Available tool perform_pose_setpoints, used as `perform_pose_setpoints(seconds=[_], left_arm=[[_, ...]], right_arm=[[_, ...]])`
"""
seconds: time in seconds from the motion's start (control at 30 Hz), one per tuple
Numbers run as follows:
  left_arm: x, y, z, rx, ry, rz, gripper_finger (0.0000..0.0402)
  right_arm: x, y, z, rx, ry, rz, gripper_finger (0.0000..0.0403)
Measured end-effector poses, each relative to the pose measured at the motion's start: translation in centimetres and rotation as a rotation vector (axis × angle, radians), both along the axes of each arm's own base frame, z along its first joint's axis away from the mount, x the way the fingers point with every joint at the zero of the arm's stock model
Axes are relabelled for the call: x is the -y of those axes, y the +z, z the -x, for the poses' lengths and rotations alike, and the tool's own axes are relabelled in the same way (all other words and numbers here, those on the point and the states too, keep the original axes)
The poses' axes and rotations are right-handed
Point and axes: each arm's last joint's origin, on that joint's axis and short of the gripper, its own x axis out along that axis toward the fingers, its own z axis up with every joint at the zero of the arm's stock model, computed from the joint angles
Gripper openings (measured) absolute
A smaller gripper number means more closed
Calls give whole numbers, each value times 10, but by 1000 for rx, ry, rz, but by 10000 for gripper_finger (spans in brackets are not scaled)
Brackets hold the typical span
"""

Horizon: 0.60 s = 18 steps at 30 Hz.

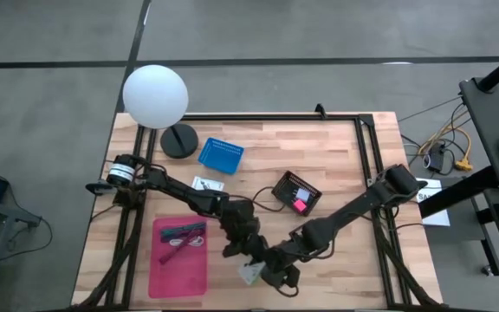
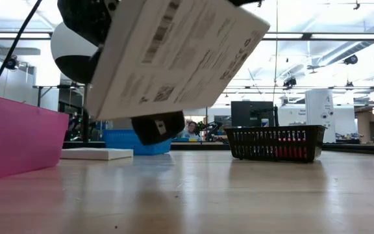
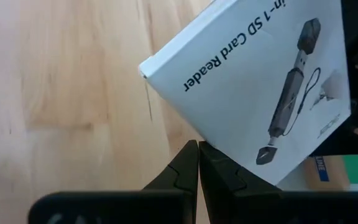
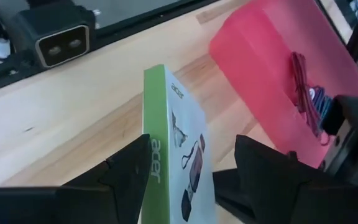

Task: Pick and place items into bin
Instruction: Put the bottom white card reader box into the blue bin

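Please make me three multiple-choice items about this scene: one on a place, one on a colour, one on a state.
1. On the table, the pink bin lies:
A. on the left arm's side
B. on the right arm's side
C. in the very middle

2. The narrow side of the white box is:
A. red
B. green
C. black

3. The white box is:
A. flat on the table
B. inside the pink bin
C. lifted off the table and tilted

Answers:
1 A, the high view shows the bin below the left arm.
2 B, the right wrist view shows a green edge.
3 C, the low view shows clear space under the slanted box.
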Motion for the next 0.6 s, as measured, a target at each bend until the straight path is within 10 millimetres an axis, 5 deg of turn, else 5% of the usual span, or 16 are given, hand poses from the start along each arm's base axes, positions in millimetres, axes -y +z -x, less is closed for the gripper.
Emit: perform_pose_setpoints(seconds=[0.3, 0.6], left_arm=[[1, 5, -3, 37, -5, 41, 0], [6, 7, 2, -2, -100, 107, 0]], right_arm=[[2, 4, 8, 2, 86, 155, 214], [5, 1, 14, -43, 179, 260, 116]])
